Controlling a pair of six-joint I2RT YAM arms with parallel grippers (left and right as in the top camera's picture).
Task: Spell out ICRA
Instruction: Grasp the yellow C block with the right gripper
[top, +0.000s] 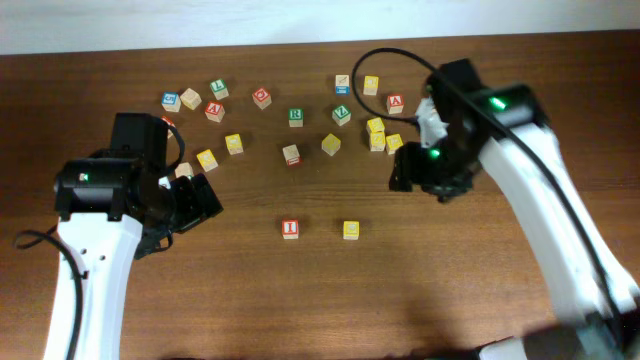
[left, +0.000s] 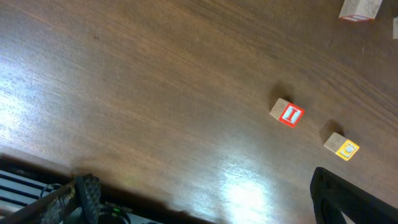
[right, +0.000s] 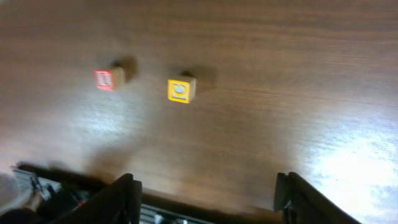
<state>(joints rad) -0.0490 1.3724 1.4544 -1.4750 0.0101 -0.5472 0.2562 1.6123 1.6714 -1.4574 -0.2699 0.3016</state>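
A red I block (top: 290, 228) and a yellow block (top: 351, 230) sit side by side on the front middle of the table. They also show in the left wrist view, the red I block (left: 288, 114) and the yellow block (left: 342, 147), and in the right wrist view, the red I block (right: 106, 79) and the yellow block (right: 180, 89). Loose letter blocks lie along the back, among them a green R block (top: 296, 116) and a red A block (top: 395, 102). My left gripper (top: 195, 200) is open and empty at the left. My right gripper (top: 420, 172) is open and empty, right of the pair.
Several more blocks are scattered at the back, with a yellow cluster (top: 378, 134) just behind my right gripper and a group at back left (top: 190, 99). A black cable (top: 375, 60) loops above the right arm.
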